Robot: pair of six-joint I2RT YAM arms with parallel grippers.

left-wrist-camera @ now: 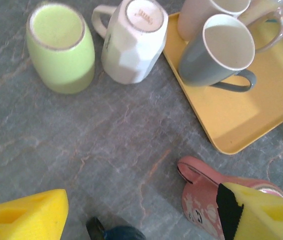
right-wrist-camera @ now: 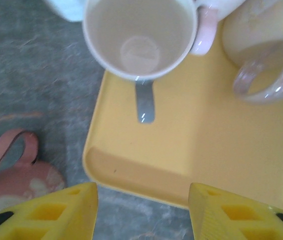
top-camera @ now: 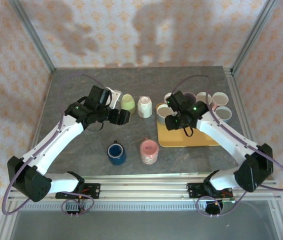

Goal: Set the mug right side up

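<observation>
Three mugs stand upside down on the grey table: a green mug (left-wrist-camera: 61, 47) (top-camera: 127, 103), a white faceted mug (left-wrist-camera: 131, 40) (top-camera: 144, 107) and a pink mug. My left gripper (left-wrist-camera: 141, 220) (top-camera: 123, 118) hangs open above the table just in front of the green and white ones, nothing between its yellow fingers (left-wrist-camera: 24, 217). A grey mug (right-wrist-camera: 139, 40) (left-wrist-camera: 221, 50) stands mouth up at the left edge of the yellow tray (right-wrist-camera: 181, 150) (top-camera: 191, 137), toward the back. My right gripper (right-wrist-camera: 141, 210) (top-camera: 172, 121) is open over the tray's front edge, a little short of the grey mug's handle, holding nothing.
The pink mug (top-camera: 149, 151) (left-wrist-camera: 201, 195) and a dark blue mug (top-camera: 116, 152) sit near the table's front. Several more mugs (top-camera: 216, 100) crowd the back of the tray. Metal frame posts run along the table's sides.
</observation>
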